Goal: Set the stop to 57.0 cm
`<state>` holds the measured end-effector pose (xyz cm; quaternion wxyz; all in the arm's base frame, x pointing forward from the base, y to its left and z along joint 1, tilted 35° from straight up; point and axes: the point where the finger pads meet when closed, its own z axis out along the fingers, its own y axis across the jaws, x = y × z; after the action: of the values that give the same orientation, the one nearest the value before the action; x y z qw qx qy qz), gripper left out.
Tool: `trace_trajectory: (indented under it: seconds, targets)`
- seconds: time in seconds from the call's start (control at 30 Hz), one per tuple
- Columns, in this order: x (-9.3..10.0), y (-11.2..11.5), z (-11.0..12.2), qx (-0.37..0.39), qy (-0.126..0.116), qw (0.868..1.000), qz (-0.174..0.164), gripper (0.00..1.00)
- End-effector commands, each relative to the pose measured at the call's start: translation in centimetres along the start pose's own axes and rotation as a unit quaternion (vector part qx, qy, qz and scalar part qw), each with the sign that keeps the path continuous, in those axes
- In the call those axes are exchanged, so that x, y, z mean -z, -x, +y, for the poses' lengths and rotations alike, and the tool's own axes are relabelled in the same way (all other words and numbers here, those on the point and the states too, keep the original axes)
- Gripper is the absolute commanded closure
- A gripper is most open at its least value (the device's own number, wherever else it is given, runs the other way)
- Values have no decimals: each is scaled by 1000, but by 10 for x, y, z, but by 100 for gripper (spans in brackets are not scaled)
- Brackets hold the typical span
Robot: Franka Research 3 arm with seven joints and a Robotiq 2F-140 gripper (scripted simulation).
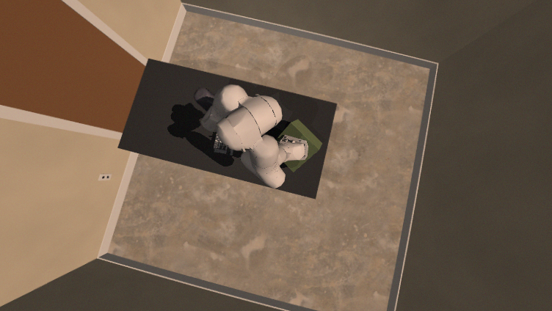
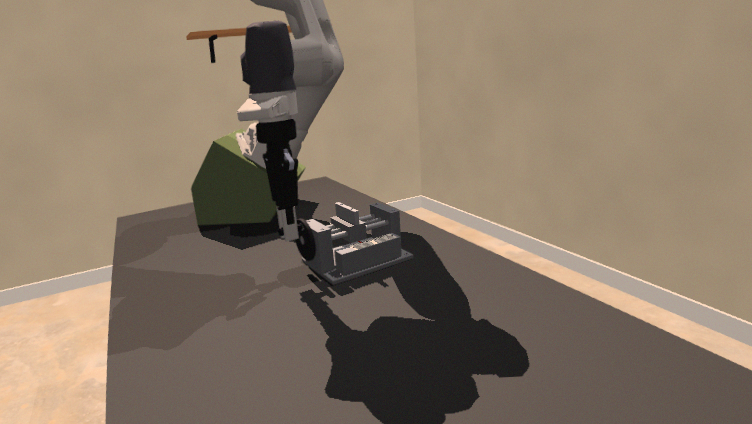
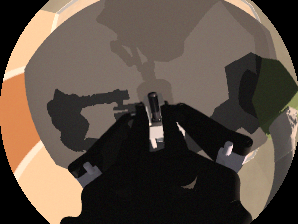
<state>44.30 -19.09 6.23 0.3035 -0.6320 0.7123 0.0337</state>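
The stop device (image 1: 221,145) is a grey metal frame on a flat base. In the exterior view, its carriage with a pale upright plate (image 2: 347,212) sits on two rods between the end blocks. A front block (image 2: 368,256) has small markings on top, too small to read. The black handwheel (image 2: 307,248) is on the end block nearest the gripper. My gripper (image 2: 288,231) (image 3: 154,101) points down beside the wheel's outer face, shut on the handwheel's handle. The dark round handle (image 3: 153,104) shows between the fingertips in the wrist view. The carriage's exact setting cannot be read.
A green angular block (image 1: 312,136) (image 2: 234,184) (image 3: 274,95) stands behind the device, by the arm's base. The dark table (image 1: 154,104) (image 2: 221,379) carries them both. The arm covers much of the device in the top view. A brown shelf (image 2: 223,33) is on the wall.
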Motion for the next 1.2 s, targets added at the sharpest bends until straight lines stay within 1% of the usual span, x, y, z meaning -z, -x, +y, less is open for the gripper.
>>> trace_trajectory:
  seconds: [0.0, 0.07, 0.13, 0.27, 0.43, 0.8, 1.17]
  targets:
    - [-1, -2, 14, 5, 5, 1000, 1, 96]
    - [-1, -2, 14, 5, 5, 1000, 1, 96]
    - [-4, -2, 20, 5, 5, 1000, 1, 96]
    - [-13, -2, 30, 5, 5, 1000, 1, 96]
    - [-23, -2, 35, 5, 5, 1000, 1, 96]
    - [-37, -2, 36, 5, 5, 1000, 1, 96]
    - [-50, -2, 30, 5, 5, 1000, 1, 96]
